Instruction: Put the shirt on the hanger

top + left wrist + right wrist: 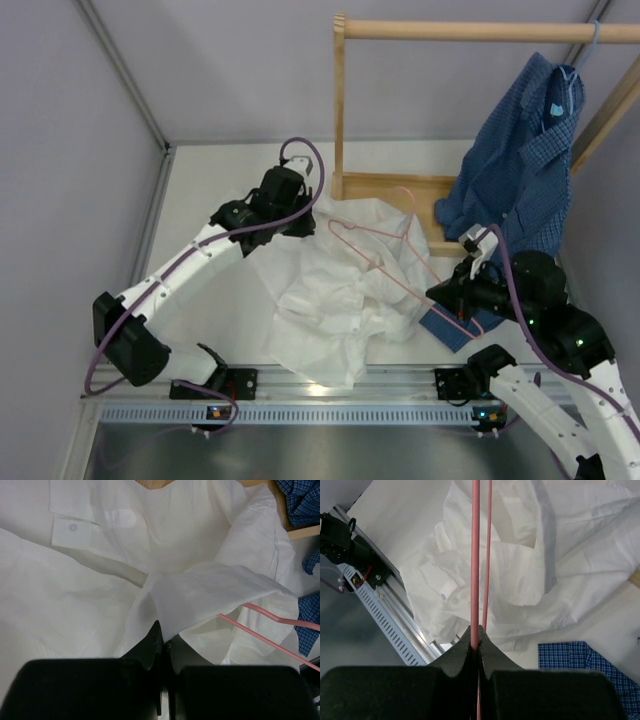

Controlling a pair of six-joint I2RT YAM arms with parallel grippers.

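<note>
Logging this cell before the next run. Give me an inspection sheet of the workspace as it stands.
Surface: white table, its middle covered by cloth.
Job's things: white shirt crumpled mid-table; pink hanger lying over it, partly under a fold.
Clutter: blue shirt hanging on the wooden rack, its lower part reaching the table.
Tools: left tool shut on a fold of the white shirt; right tool shut on the pink hanger's wire.
Cables: purple cables loop off both arms.
Surroundings: grey walls; metal rails and a perforated strip with electronics along the table's front edge.
</note>
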